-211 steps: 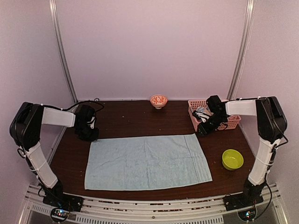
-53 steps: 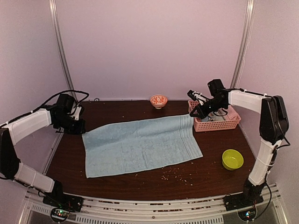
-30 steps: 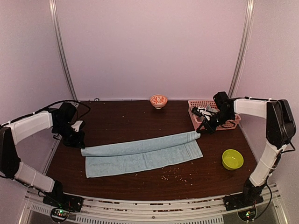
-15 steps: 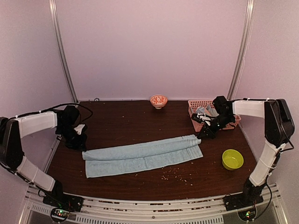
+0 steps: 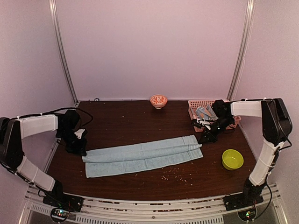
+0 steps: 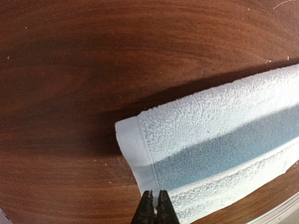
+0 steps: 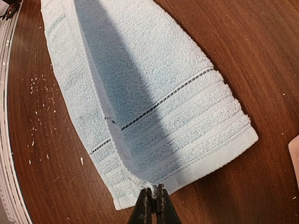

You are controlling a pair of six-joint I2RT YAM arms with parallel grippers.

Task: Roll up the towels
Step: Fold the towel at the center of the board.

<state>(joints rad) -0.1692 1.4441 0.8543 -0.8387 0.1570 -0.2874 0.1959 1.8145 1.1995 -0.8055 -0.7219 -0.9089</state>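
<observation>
Right gripper (image 7: pixel 153 198): clenched, with a pucker of the towel (image 7: pixel 140 88) pinched between its tips at the striped short end. Left gripper (image 6: pixel 152 205): clenched, tips at the hem of the opposite short end; whether cloth is caught there cannot be told. The towel lies partly on the worktop (image 5: pixel 131 121), one long edge raised, being folded lengthwise into a long band spanning the gap between both arms. Behind the right gripper stands the pink basket (image 5: pixel 229 123); nearer the front edge, the lime-green bowl (image 5: pixel 232 159)

Pink basket (image 5: pixel 197 102) contents indistinct; towel (image 6: pixel 210 135) partly off-frame in both wrist views.
</observation>
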